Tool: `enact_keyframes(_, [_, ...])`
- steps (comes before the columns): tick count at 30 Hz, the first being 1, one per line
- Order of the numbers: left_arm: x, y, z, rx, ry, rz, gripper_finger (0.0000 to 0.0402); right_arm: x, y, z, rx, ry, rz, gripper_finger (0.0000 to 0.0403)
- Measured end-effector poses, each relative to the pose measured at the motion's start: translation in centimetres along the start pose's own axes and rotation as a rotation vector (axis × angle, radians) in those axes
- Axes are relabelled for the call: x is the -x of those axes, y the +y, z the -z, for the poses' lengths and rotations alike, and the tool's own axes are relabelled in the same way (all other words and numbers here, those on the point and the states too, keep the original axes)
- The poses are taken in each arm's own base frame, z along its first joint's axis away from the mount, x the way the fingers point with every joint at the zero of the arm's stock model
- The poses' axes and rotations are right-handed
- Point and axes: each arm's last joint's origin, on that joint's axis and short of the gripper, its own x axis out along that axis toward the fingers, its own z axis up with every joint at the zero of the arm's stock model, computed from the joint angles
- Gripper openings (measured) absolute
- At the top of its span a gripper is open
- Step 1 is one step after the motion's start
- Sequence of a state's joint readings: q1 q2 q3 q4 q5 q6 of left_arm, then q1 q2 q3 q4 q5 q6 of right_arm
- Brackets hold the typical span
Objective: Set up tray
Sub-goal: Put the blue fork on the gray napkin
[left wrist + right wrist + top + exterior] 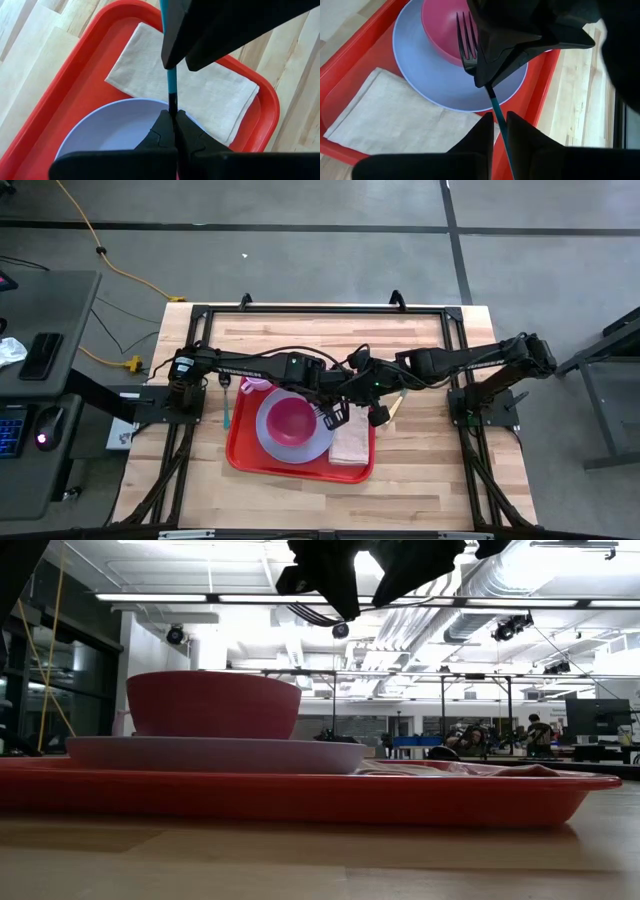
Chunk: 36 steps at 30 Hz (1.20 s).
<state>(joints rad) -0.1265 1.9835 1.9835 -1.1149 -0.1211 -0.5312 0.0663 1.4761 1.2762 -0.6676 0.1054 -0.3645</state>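
From above I see the flat red plastic tray (245, 452) on the table's near-middle, both grippers meeting over it. In the left wrist view, the left gripper (174, 116) is clamped on a teal-handled black fork (171, 80). In the right wrist view, the right gripper (499, 121) straddles the handle above the tray; whether it grips, I cannot tell.

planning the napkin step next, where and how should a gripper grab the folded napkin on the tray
Grip the napkin at a free corner or edge on the side away from the lavender plate, coming straight down from above. It lies flat and thin on the red tray, so only a pinch at an edge would likely lift it. One edge runs beside the plate, leaving less room there.
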Motion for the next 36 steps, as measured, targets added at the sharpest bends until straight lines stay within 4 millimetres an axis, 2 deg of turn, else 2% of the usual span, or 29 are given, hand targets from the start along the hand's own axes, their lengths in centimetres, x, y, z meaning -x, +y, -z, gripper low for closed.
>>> enact_keyframes(5, [0.0, 0.0, 0.0, -0.004, 0.000, 0.000, 0.0021, 0.0, 0.0, 0.0, 0.003, -0.003, -0.008, 0.0047])
enact_keyframes(14, [0.0, -0.1, -0.1, -0.006, -0.015, 0.006, 0.0021, 0.0, -0.1, -0.1, 0.045, -0.012, 0.003, 0.0149])
enact_keyframes(17, [0.0, -0.1, -0.1, -0.007, -0.016, 0.005, 0.0021, 0.0, -0.1, -0.1, 0.067, -0.015, 0.008, 0.0168])
enact_keyframes(28, [0.0, -0.1, -0.1, -0.010, -0.010, 0.010, 0.0021, -0.2, 0.0, 0.0, 0.065, -0.025, -0.025, 0.0153])
enact_keyframes(36, [0.0, -0.1, 0.0, -0.007, -0.004, 0.008, 0.0021, -0.5, 0.4, 0.9, 0.040, -0.009, -0.007, 0.0162])
